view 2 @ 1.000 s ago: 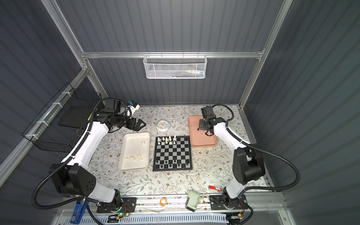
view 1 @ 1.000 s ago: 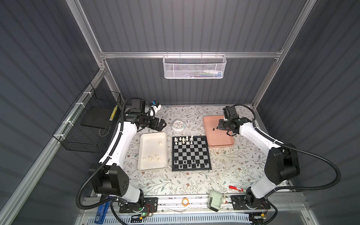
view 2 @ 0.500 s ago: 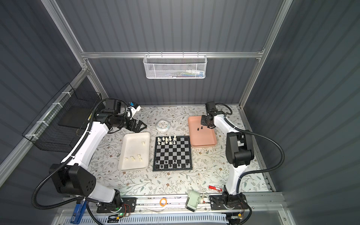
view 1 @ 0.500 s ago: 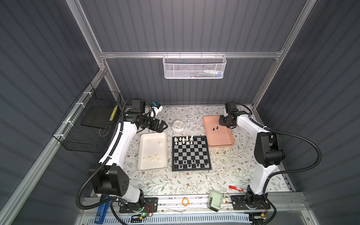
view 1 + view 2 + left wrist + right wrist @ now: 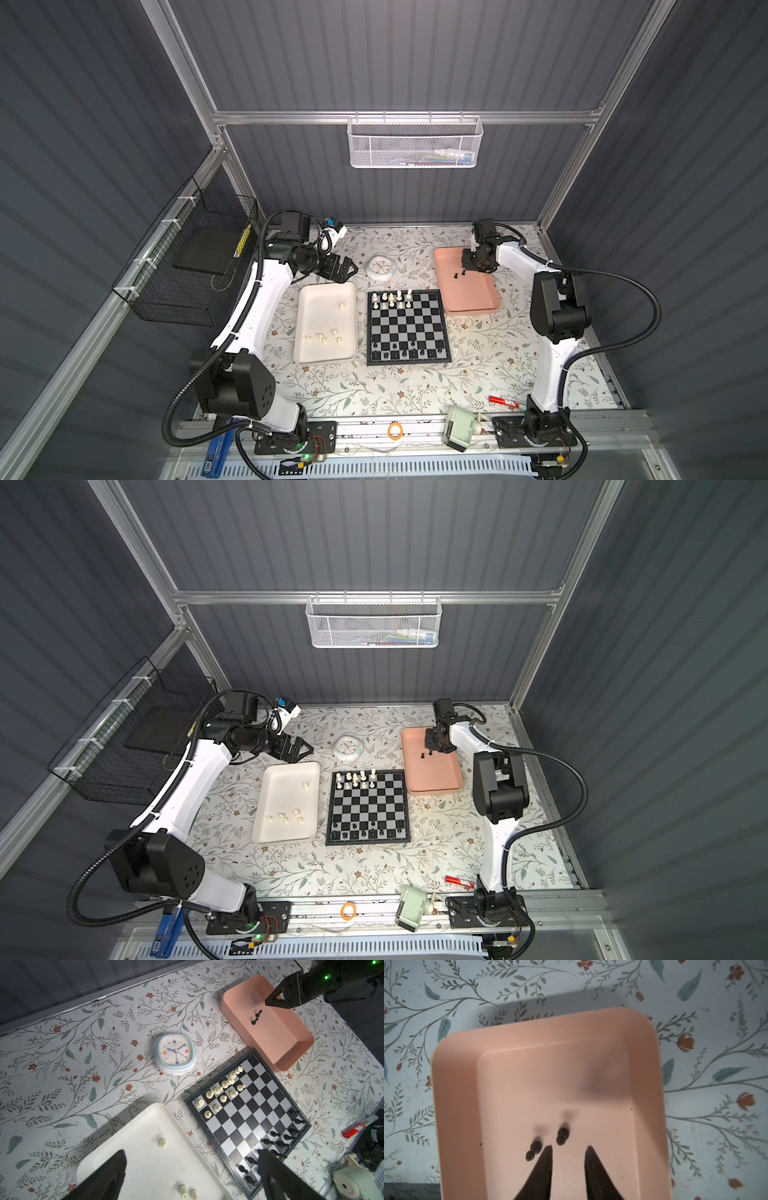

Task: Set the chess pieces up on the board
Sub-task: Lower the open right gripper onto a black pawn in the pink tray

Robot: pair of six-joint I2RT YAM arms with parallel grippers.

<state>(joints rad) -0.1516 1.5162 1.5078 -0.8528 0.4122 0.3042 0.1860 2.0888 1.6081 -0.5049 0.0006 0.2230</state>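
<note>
**Right gripper over pink tray, two black pieces beneath; left gripper spread above white tray**

Board (image 5: 407, 327) sits mid-table in both top views, square to the front rail. Taking the board as the clock centre in a top view: white tray (image 5: 309, 353) at 9 o'clock, just beside it; pink tray (image 5: 478, 305) at about 2 o'clock, its near end just beside the board's far right corner; alarm clock (image 5: 381, 267) at 11 o'clock, apart from the board.

Chess pieces: cream ones (image 5: 391, 299) cluster on the board's far two rows, left-hand half. Black ones (image 5: 409, 348) stand along the near two rows. Several cream pieces (image 5: 323, 337) lie loose in the white tray, one alone nearer its far end. Two black pieces (image 5: 548, 1145) stand on the pink tray floor, side by side.

Right gripper (image 5: 569, 1148): fingers parted with bare tray floor between them, nothing pinched. Its tips sit just beside the two black pieces, not touching as far as the wrist view shows.

Left gripper (image 5: 192, 1152): fingers spread wide, holding nothing, raised over the far end of the white tray.

Red marker (image 5: 503, 402) and a tape roll (image 5: 459, 428) lie near the front rail.
</note>
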